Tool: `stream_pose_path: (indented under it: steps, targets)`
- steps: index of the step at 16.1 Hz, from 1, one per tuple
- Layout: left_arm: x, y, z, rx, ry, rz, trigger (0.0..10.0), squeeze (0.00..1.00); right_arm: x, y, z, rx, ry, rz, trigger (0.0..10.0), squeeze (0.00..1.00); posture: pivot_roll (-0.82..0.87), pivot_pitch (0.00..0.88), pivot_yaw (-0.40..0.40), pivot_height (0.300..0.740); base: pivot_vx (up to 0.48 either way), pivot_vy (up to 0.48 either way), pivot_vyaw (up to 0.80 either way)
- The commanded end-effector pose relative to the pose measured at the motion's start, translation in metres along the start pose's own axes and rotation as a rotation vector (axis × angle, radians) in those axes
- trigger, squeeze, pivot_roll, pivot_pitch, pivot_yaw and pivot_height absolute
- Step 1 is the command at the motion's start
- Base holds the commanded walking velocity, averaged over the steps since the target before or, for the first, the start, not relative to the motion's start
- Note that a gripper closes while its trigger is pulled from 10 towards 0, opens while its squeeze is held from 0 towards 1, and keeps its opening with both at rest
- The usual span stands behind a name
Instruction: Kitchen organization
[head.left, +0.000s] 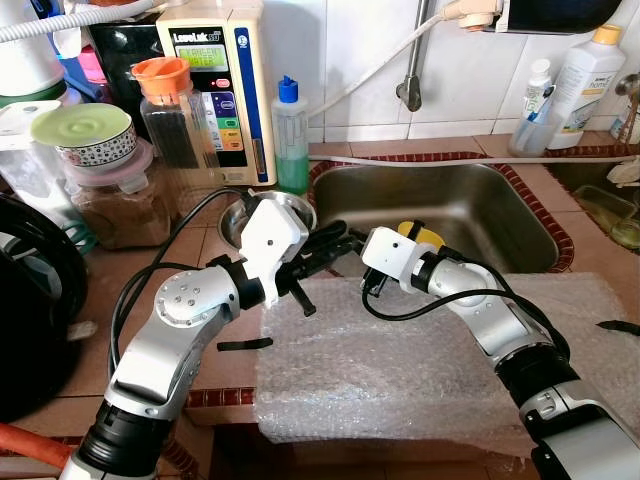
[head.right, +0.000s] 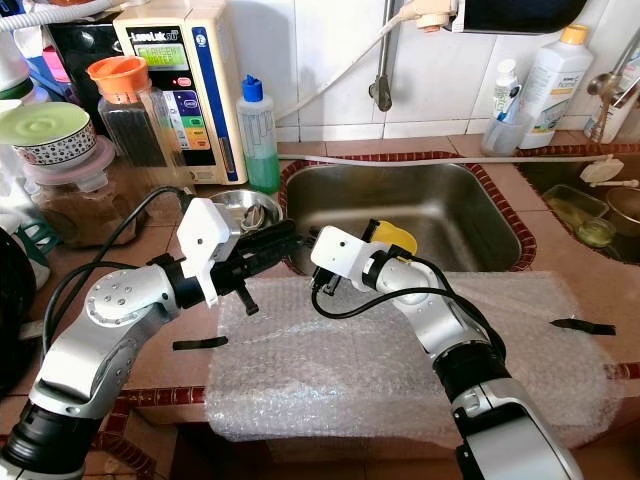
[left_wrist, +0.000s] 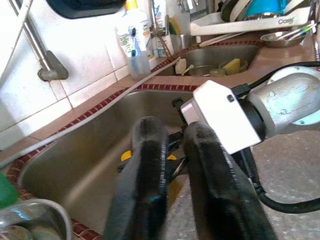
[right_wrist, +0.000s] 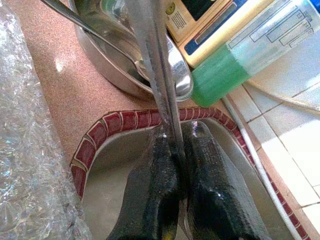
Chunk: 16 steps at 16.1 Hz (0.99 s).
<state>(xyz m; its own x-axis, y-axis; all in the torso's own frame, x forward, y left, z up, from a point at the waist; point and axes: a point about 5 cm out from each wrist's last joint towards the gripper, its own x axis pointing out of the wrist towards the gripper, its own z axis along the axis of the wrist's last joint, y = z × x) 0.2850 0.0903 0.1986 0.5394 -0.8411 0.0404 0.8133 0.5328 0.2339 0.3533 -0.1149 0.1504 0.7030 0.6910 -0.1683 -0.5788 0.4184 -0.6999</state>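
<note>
My right gripper (right_wrist: 177, 132) is shut on a thin flat metal utensil (right_wrist: 159, 75), which runs from its fingers toward a steel bowl (right_wrist: 115, 65). It hovers over the front left corner of the sink (head.left: 440, 200). A yellow piece (head.left: 422, 236) shows just behind its wrist, and I cannot tell what that piece is. My left gripper (head.left: 338, 240) reaches in from the left, tip to tip with the right gripper (head.left: 352, 252). Its fingers (left_wrist: 150, 150) are nearly together with nothing between them. The steel bowl (head.left: 290, 205) holds a spoon and stands on the counter beside the sink.
A sheet of bubble wrap (head.left: 400, 370) covers the front counter, with black tape strips (head.left: 245, 344) beside it. A green soap bottle (head.left: 291, 140), a water machine (head.left: 225, 90) and jars (head.left: 175, 110) stand behind the bowl. More bottles (head.left: 585, 80) stand at the back right.
</note>
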Motion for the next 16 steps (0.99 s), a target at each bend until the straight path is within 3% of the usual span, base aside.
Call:
stream_pose_path:
  steps: [1,10,16]
  targets:
    - [-0.004,-0.003,-0.012,-0.028,0.058,-0.016,10.0,1.0,-0.002,-0.013,0.003,0.009,-0.018,-0.05,0.0,0.0,-0.23,0.039,0.059,0.74,0.0,0.0,0.0]
    - [-0.01,0.007,-0.017,-0.004,0.074,0.03,10.0,1.0,-0.022,-0.02,-0.017,0.008,0.056,-0.091,0.0,0.0,-0.23,0.034,0.052,0.74,0.0,0.0,0.0]
    - [-0.021,0.011,-0.03,0.036,0.161,0.03,10.0,1.0,-0.048,-0.031,-0.044,0.016,0.166,-0.154,0.0,0.0,-0.23,0.037,0.053,0.74,0.0,0.0,0.0]
